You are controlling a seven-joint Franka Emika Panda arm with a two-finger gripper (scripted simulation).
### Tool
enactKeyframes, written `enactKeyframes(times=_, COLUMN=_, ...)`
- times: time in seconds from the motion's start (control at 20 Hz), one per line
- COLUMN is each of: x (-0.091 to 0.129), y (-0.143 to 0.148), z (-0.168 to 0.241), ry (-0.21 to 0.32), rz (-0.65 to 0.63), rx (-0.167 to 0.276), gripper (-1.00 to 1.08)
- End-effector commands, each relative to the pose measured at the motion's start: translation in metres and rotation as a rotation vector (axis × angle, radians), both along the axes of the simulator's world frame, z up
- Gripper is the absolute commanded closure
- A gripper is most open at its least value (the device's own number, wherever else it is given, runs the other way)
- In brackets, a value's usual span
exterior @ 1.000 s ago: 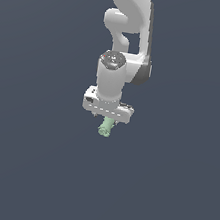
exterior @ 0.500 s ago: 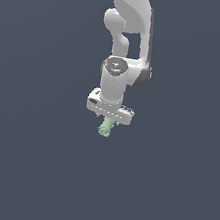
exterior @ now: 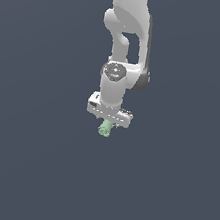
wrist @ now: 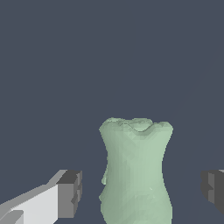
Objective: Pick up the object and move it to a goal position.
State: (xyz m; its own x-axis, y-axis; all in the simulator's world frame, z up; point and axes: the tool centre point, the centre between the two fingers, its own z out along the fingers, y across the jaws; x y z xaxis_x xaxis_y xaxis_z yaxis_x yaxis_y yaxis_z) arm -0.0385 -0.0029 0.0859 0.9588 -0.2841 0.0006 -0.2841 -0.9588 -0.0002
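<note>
The white Panda arm (exterior: 126,39) reached down from the top of the exterior view, its wrist pointing downward near the middle of the scene. The hand (exterior: 107,124) sat at its lower end, and the pale mint-green object (exterior: 105,128) poked out just beneath it, tilted slightly toward the exterior view's left. In the wrist view the lumpy, waisted object (wrist: 136,170) stood between the two dark finger pads (wrist: 70,194), with a clear gap on either side, so the pads were apart from it rather than pressing it. The hand was spread wide, wider than the object. Only a plain dark grey background surrounded them; whether the object rested on anything could not be told.
</note>
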Motion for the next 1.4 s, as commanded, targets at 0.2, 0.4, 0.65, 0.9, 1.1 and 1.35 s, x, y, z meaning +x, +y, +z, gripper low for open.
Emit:
enactKeyframes(times=0.2, x=-0.001, y=0.000, z=-0.027, ry=0.001, rz=-0.002, rx=0.000, gripper=-0.92)
enactKeyframes(times=0.4, x=0.000, y=0.000, z=-0.031, ry=0.001, rz=-0.002, rx=0.000, gripper=-0.92)
enactKeyframes(times=0.65, x=0.000, y=0.000, z=-0.031, ry=0.001, rz=-0.002, rx=0.000, gripper=1.08)
enactKeyframes(times=0.9, x=0.000, y=0.000, z=-0.031, ry=0.001, rz=-0.002, rx=0.000, gripper=1.08)
enactKeyframes(times=1.1, x=0.001, y=0.002, z=-0.029, ry=0.000, rz=-0.002, rx=0.000, gripper=1.08)
enactKeyframes(times=1.35, x=0.008, y=0.011, z=-0.016, ry=0.000, rz=-0.002, rx=0.000, gripper=1.08)
